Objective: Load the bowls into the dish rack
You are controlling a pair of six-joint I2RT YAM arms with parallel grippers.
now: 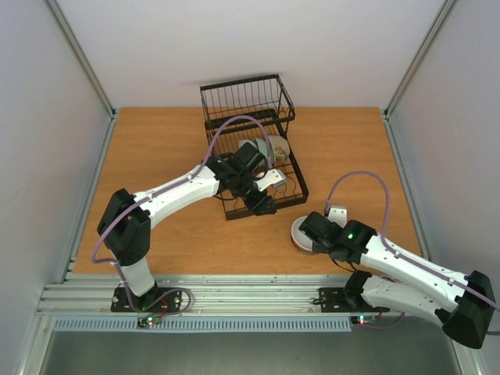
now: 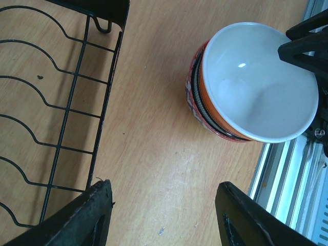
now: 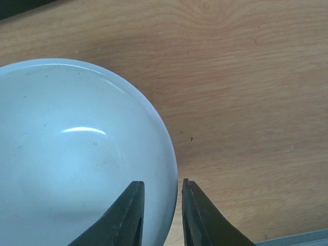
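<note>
A stack of bowls [image 1: 299, 232] stands on the table right of the dish rack [image 1: 300, 186]. The top bowl [image 2: 256, 87] is white inside and orange outside, and a dark red patterned one [image 2: 193, 97] sits under it. My right gripper [image 3: 163, 205] is open around the top bowl's [image 3: 77, 154] near rim, one finger inside and one outside. My left gripper [image 2: 164, 215] hangs open over bare wood beside the black wire rack's [image 2: 66, 113] front corner, holding nothing. Another pale bowl [image 1: 278, 147] leans in the rack behind the left arm.
The taller wire basket section [image 1: 246, 98] is at the rack's far end. White walls close in the table on three sides. An aluminium rail [image 1: 234, 293] runs along the near edge, close to the bowl stack.
</note>
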